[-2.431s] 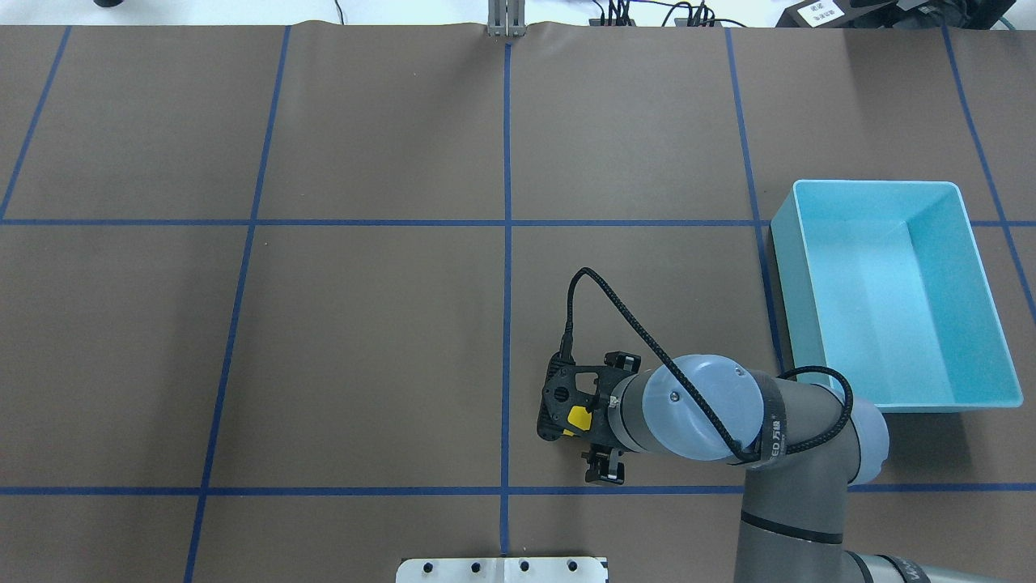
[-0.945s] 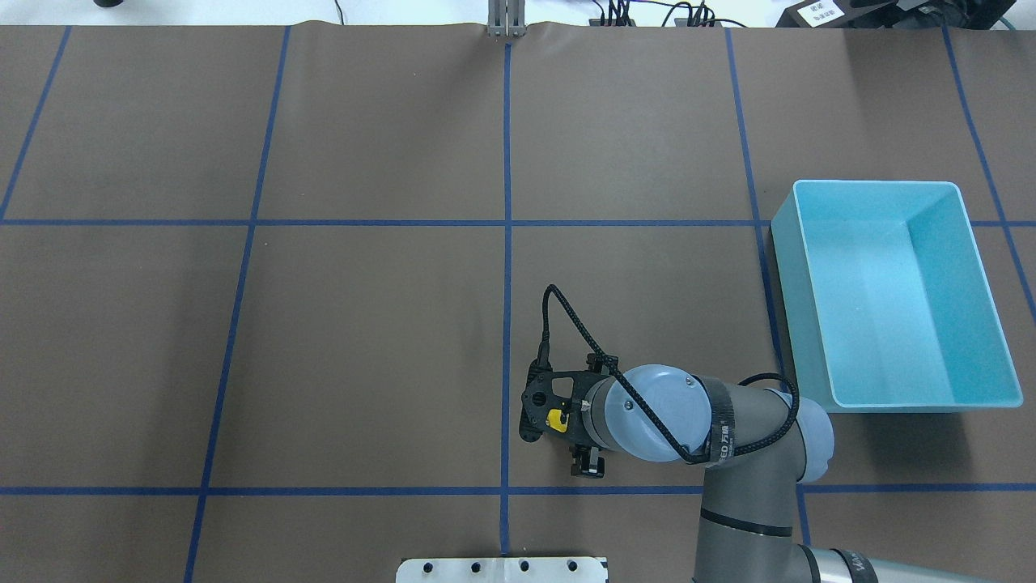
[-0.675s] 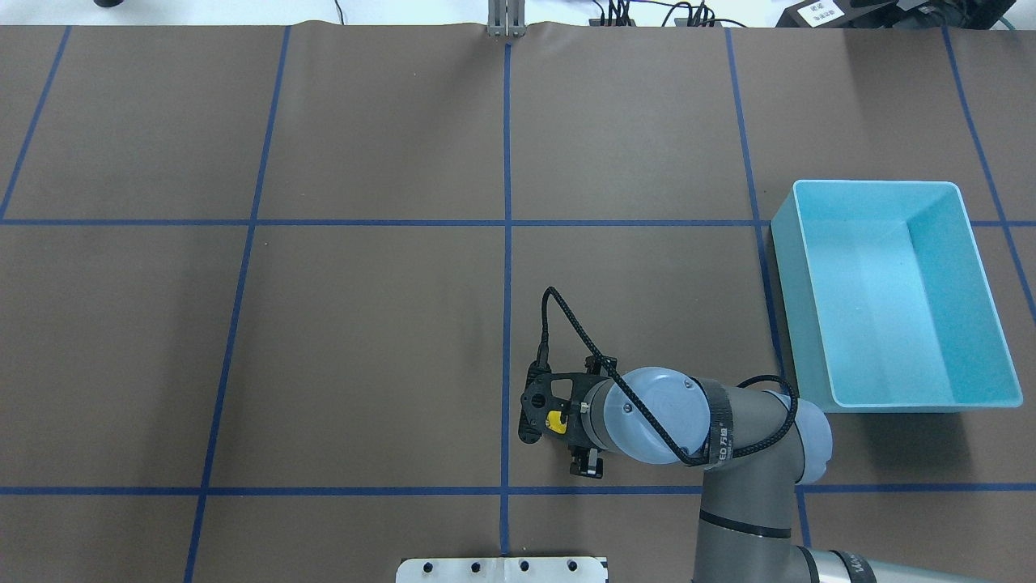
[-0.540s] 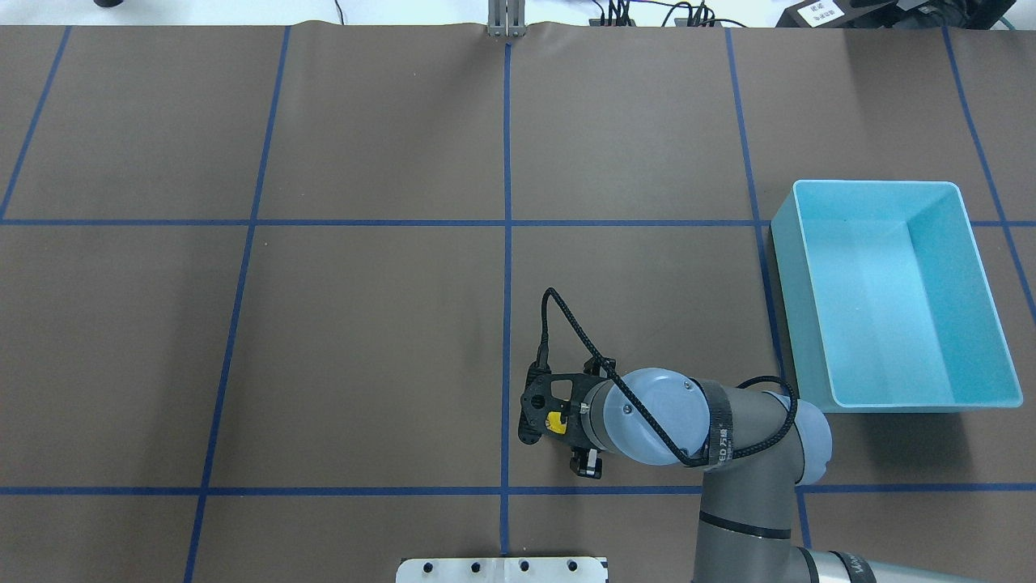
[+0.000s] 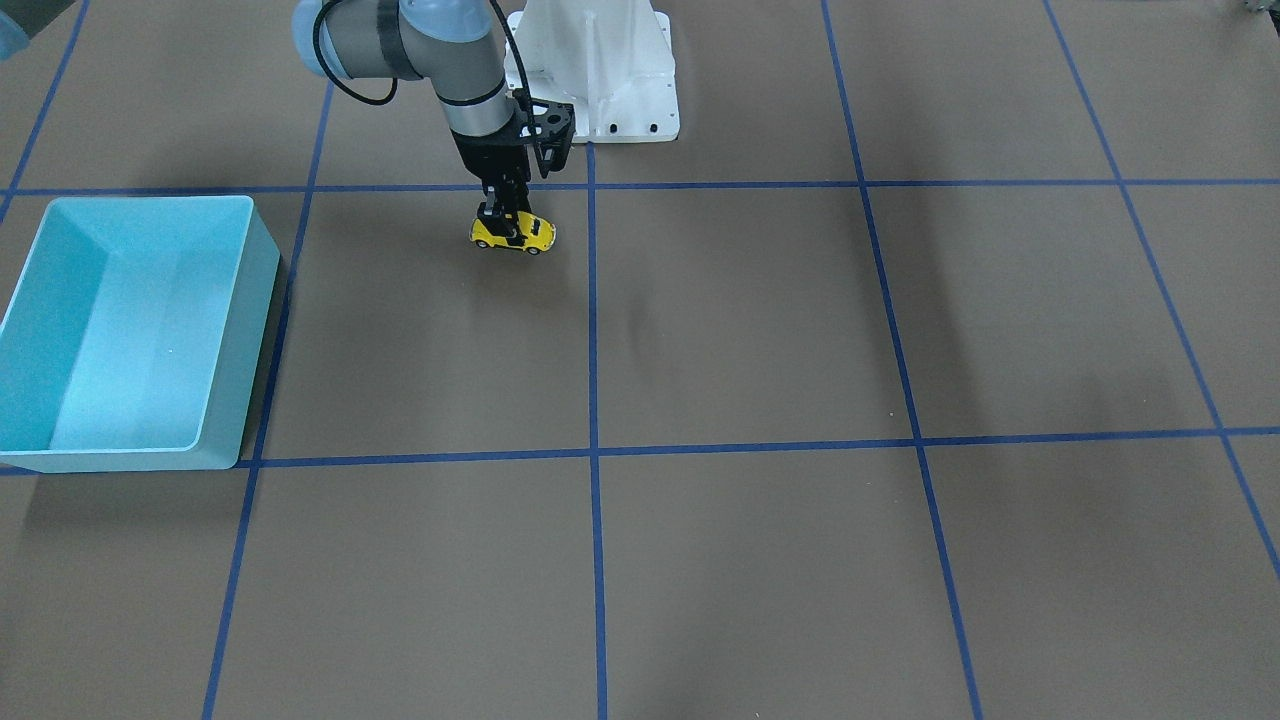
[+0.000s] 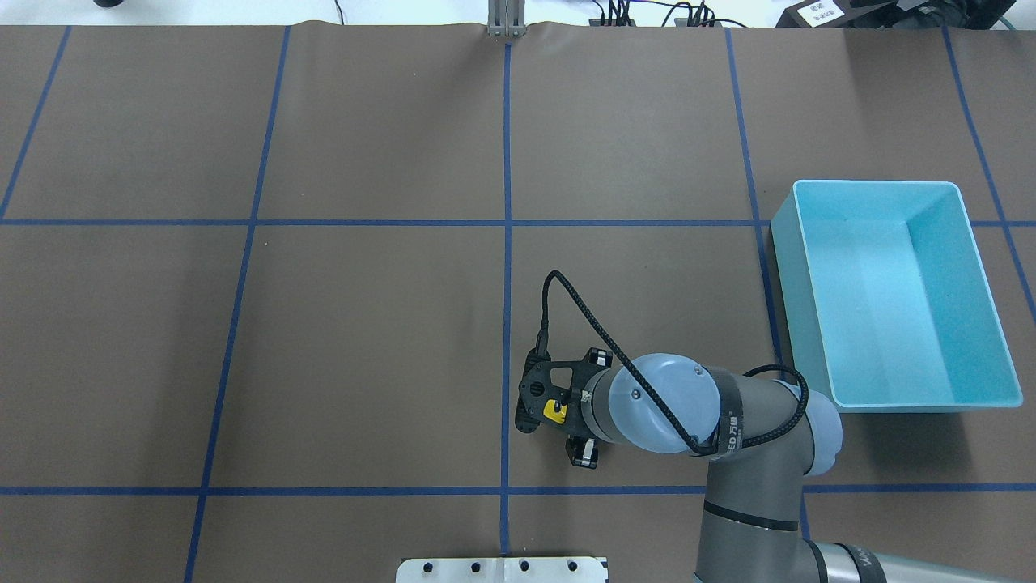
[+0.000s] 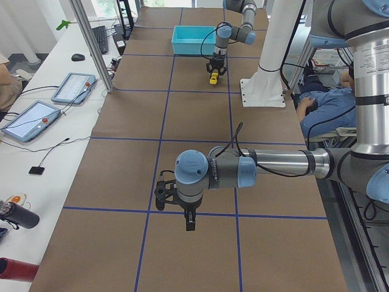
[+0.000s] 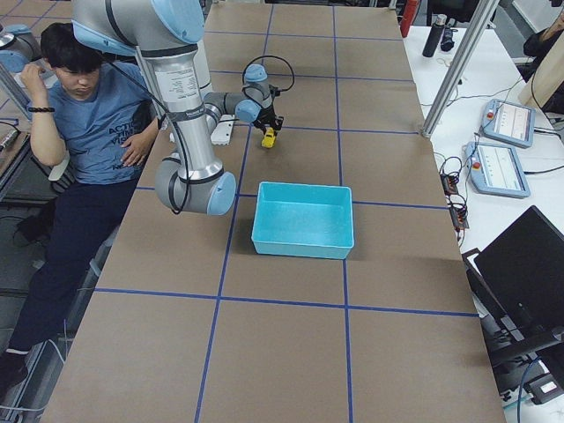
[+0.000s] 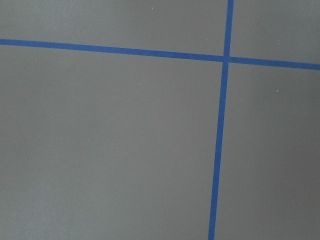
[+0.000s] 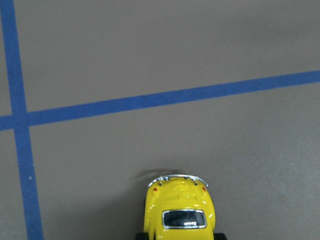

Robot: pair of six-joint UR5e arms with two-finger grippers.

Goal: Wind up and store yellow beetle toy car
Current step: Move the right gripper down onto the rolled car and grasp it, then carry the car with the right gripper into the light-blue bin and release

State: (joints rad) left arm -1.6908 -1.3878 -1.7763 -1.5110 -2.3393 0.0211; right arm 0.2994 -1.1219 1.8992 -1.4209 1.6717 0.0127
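Note:
The yellow beetle toy car (image 5: pixel 513 233) sits on the brown mat, near the robot's side, just right of the centre blue line as the robot faces. My right gripper (image 5: pixel 511 220) comes straight down on it and is shut on its body. From overhead only a bit of yellow (image 6: pixel 555 410) shows under the wrist. In the right wrist view the car's rear (image 10: pixel 181 210) is at the bottom edge. My left gripper (image 7: pixel 190 224) hangs high over bare mat far to the left; I cannot tell whether it is open or shut.
The turquoise bin (image 6: pixel 789 267) stands empty to the right of the car, and shows at the left in the front-facing view (image 5: pixel 262 250). The white robot base plate (image 5: pixel 600 90) is just behind the right gripper. Blue tape lines cross the mat.
The right gripper has come down a little onto the car. It is now shut on the car.

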